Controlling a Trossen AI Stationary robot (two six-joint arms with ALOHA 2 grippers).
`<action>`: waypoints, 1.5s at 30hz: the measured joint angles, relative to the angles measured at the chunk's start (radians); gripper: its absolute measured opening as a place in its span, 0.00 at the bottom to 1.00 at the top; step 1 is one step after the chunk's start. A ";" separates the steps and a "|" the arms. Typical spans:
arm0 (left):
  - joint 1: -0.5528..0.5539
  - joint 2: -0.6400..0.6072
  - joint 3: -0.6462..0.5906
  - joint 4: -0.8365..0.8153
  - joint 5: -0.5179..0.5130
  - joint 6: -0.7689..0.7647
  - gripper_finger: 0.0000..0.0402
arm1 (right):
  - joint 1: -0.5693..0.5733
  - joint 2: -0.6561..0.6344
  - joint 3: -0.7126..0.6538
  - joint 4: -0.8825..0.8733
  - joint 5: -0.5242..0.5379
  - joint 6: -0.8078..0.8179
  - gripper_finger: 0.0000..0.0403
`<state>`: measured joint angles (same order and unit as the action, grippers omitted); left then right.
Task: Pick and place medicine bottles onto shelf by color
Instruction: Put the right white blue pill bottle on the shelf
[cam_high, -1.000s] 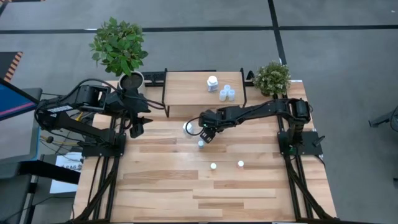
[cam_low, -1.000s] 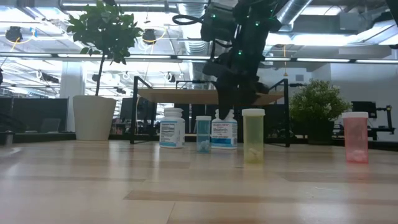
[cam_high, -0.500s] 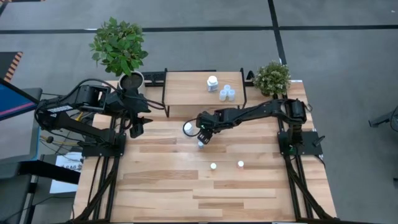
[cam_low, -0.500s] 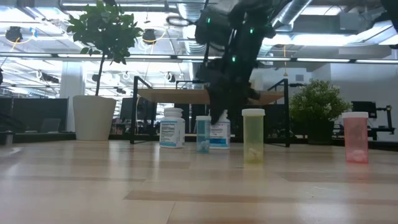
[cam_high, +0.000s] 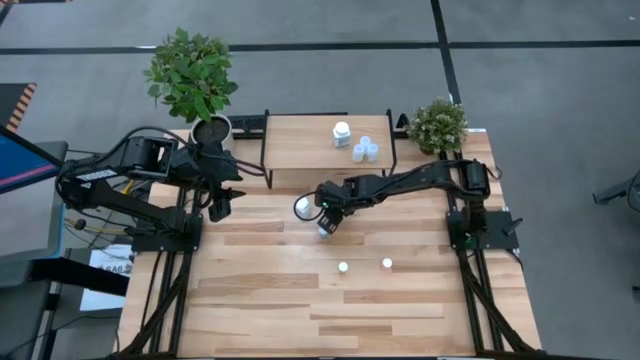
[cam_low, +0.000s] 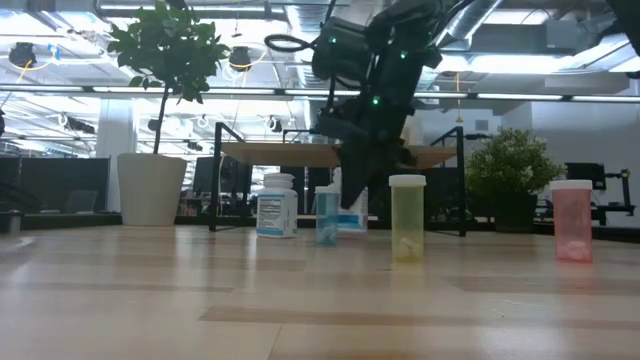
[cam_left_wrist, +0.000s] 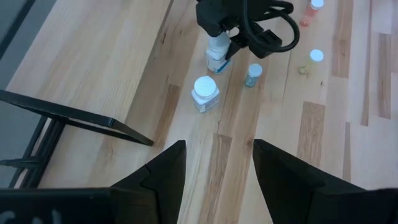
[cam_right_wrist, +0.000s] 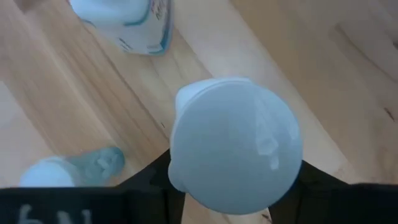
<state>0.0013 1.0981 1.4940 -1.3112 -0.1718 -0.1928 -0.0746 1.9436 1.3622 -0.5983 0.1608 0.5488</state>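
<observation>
My right gripper (cam_high: 328, 206) is shut on a larger white bottle with a bluish label (cam_low: 351, 205), in front of the light-wood shelf (cam_high: 300, 150). A second white bottle (cam_high: 303, 206) stands just left of it. A small pale-blue bottle (cam_high: 324, 232) stands just nearer. A yellowish bottle (cam_low: 407, 218) and an orange-pink one (cam_low: 572, 220) stand nearer still. The shelf holds one white bottle (cam_high: 342, 132) and three pale-blue ones (cam_high: 365, 150). My left gripper (cam_high: 218, 205) is open and empty at the table's left. My right gripper pinches the white bottle between its two fingers (cam_right_wrist: 152, 180), just under its round white cap (cam_right_wrist: 236, 149). The fingers come from above, pointing down. The bottle's body (cam_left_wrist: 217, 48) hangs below them, slightly tilted, its base a little above the table.
A potted plant in a white pot (cam_high: 210, 128) stands at the shelf's left end. A smaller bushy plant (cam_high: 437, 125) stands at its right end. Bare plank table (cam_high: 300, 310) stretches toward the near edge.
My right gripper has gone a little toward the table's left edge with the white bottle. The bottle stood upright on the table. Now it is raised slightly and tipped. It has moved from beside the yellowish bottle toward the pale-blue one in the low view.
</observation>
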 joint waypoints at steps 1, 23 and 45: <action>0.000 0.000 0.000 0.000 0.000 0.000 0.43 | 0.000 -0.001 0.008 -0.001 0.000 0.000 0.42; 0.000 0.000 0.000 0.000 0.000 -0.002 0.43 | -0.154 -0.002 0.713 -0.448 -0.009 -0.345 0.40; 0.000 0.000 0.000 0.001 0.000 -0.002 0.43 | -0.361 0.092 0.717 -0.357 -0.141 -0.785 0.41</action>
<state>0.0017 1.0977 1.4940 -1.3106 -0.1719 -0.1947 -0.4358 2.0351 2.0789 -0.9551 0.0196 -0.2359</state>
